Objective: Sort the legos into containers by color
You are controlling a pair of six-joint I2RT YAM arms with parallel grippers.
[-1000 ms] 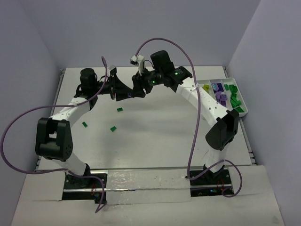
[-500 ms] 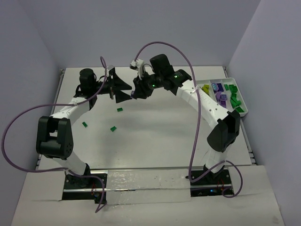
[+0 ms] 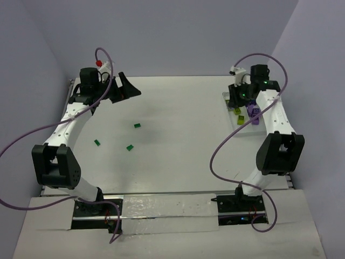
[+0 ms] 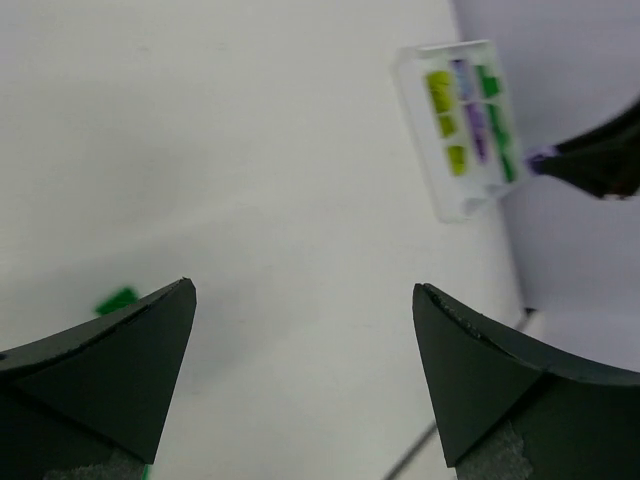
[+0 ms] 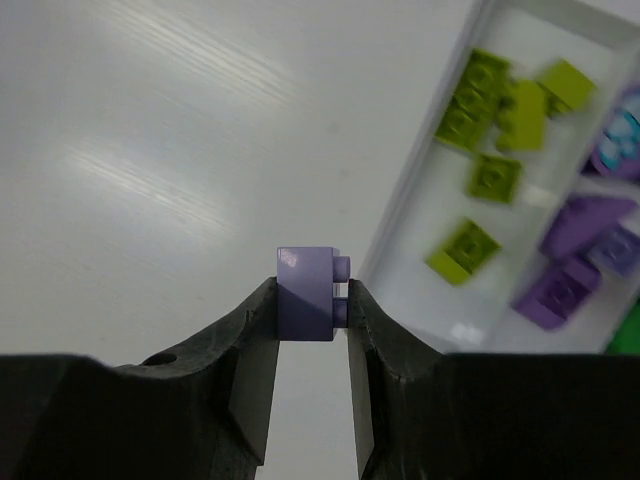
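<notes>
Met nose to nose over the back middle of the white worktop [image 3: 178, 140] a second ago; now swung well apart, one to each side. On the left: left fingers [image 4: 302, 290] thrown wide open with nothing between them, pulled back toward the far left corner. On the right: right fingers [image 5: 312, 300] closed narrowly on a small lavender plastic brick [image 5: 305, 280], pinched by its sides, studs pointing toward the tray. Reads as a hand-over completed, left to right.

Carried now to just beside the shallow white rectangular tray [image 5: 423, 150], above bare worktop at the rim on its yellow-green side, not yet over any compartment. Inside: yellow-green bricks [image 5: 480, 90] nearest, purple bricks [image 5: 575, 250] beyond them, so probably calls for a short reach across the yellow-green row before letting go.

Leaves three small dark green bricks [image 3: 129, 147] loose on the worktop's left half, nearest the freed left fingers and likely next in line.
</notes>
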